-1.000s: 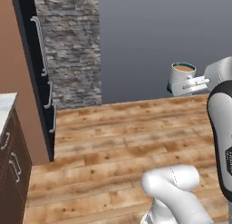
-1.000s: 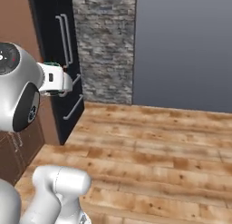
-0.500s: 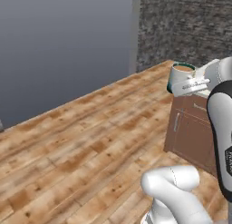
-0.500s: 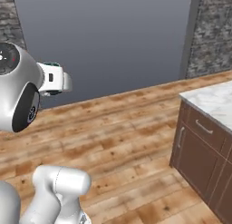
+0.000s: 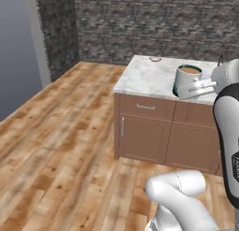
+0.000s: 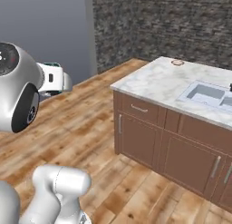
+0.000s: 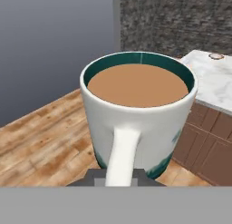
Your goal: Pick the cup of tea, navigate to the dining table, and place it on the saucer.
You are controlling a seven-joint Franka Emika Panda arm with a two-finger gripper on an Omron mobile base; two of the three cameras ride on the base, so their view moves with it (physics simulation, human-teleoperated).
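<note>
Swinging round with the base, both base cameras now face the dining desk (image 5: pixel 158 78), which a moment ago sat at the far edge of the picture; one second back they looked at a dark fridge and a grey wall. That is the camera's turn, not a move of the furniture. Relative to the arm, the cup of tea (image 5: pixel 187 78) keeps its place, upright and full.

In the left base view the cup hangs in the air at about 2 o'clock, in front of the desk's marble top, not resting on it. The tool (image 5: pixel 200 88) is pressed together on the cup's handle, which the hand view shows as a pale strap running down toward 6 o'clock between the fingertips. The saucer (image 5: pixel 155 59) lies at the desk's far edge, near 12 o'clock, well apart from the cup; in the right base view it (image 6: pixel 177 62) sits beyond the sink (image 6: pixel 209 93).

Risks, as I judge them: the tea stands close to the rim, so a sharp turn or stop could slop it. The hold is on the handle alone, so the cup could swivel. The sink and the desk's near edge lie on the approach.
</note>
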